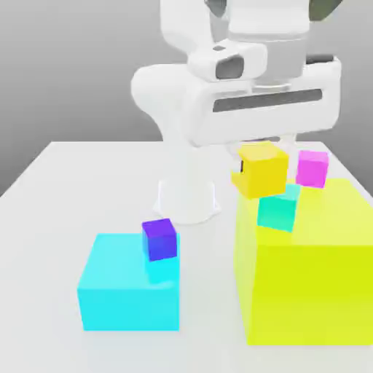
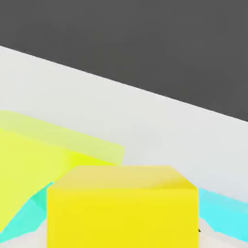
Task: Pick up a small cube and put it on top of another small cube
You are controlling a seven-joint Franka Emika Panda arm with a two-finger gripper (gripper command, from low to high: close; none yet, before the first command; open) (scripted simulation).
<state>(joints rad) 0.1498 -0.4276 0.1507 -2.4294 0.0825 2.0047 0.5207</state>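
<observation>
Currently held: yellow cube [image 1: 264, 171], grasped by the gripper [image 1: 262, 173], whose fingers [image 2: 222, 240] are closed on its sides.
Yellow cube's place: raised over the yellow block [image 1: 309, 291], slightly tilted in the exterior view, where it overlaps the upper part of the teal cube [image 1: 278, 209].
Contact of yellow and teal: cannot tell whether they touch.
Teal cube: on the yellow block's top, toward the exterior view's left edge of it.
Magenta cube [image 1: 312, 169]: on the yellow block too, near its far edge, apart from the teal cube.
Cyan block [image 1: 131, 308]: on the table [image 1: 36, 291], toward the exterior view's left, well apart from the yellow block.
Blue cube [image 1: 159, 240]: on the cyan block, near its edge facing the yellow block.
Hand view: yellow cube between the fingers, in front of parts of both blocks and the teal cube.
</observation>
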